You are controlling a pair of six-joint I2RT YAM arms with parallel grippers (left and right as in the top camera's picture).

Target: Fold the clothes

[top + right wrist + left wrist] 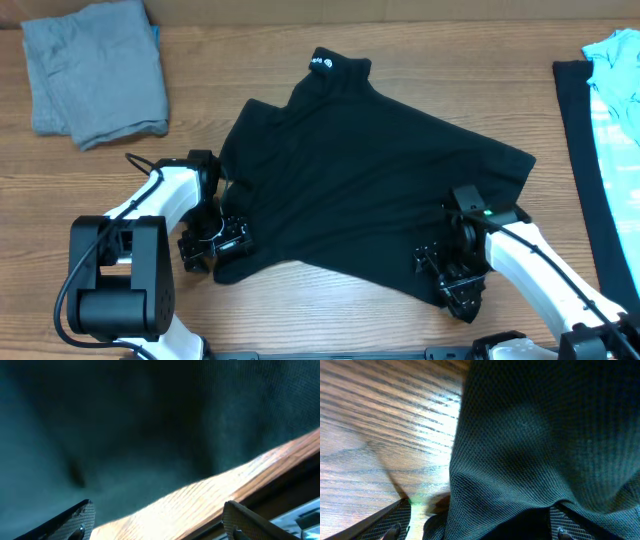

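The black T-shirt [370, 170] lay collar far, hem near. The left gripper [215, 244] sat at the hem's left corner and the right gripper [452, 278] at its right end. Both had their jaws wide, equally near.

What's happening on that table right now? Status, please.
Both grippers open: left gripper at left edge of black T-shirt, right gripper at its near right corner. Shirt spread out, rumpled. Grey cloth clear, far corner.

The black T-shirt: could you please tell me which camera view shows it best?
Overhead: nearly the whole T-shirt shows, laid out, with its collar logo. The left wrist shows only its weave and edge against the table; the right wrist, a dark, dim patch.
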